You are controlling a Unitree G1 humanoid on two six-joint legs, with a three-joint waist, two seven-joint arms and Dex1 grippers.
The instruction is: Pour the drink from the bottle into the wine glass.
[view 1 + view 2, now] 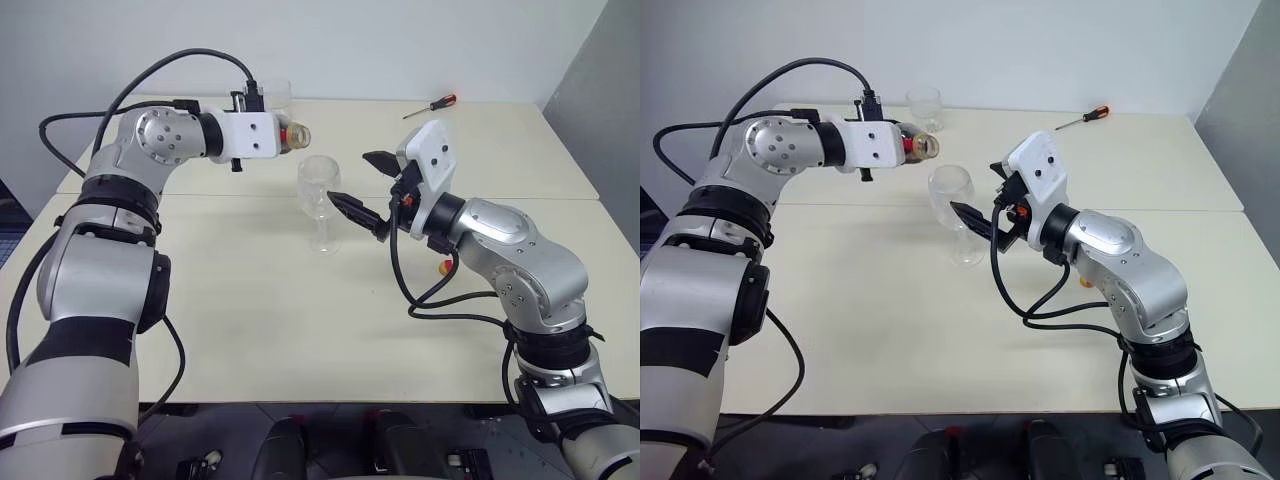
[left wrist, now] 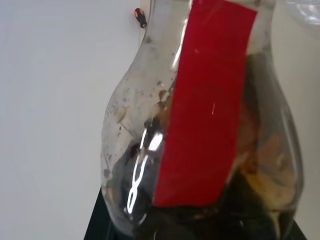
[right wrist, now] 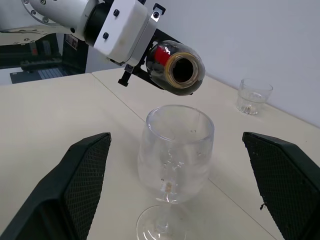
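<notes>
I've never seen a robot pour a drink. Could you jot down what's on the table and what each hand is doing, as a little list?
Left gripper: shut on the small clear plastic bottle with red label, tipped sideways, cap off
Bottle mouth: above the clear stemmed wine glass
Wine glass: upright, looks empty
Right gripper: open, either side of the glass
Also on the beige table: clear tumbler, orange-handled screwdriver

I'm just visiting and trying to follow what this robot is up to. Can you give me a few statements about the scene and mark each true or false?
1. The left gripper holds the bottle tipped over, mouth open toward the wine glass. True.
2. The wine glass is brim-full of dark drink. False: it looks empty.
3. The right gripper is clamped on the glass's stem. False: its fingers stand open either side of the glass.
4. A screwdriver lies at the table's far side. True.
5. The tumbler lies on its side. False: it stands upright.
</notes>
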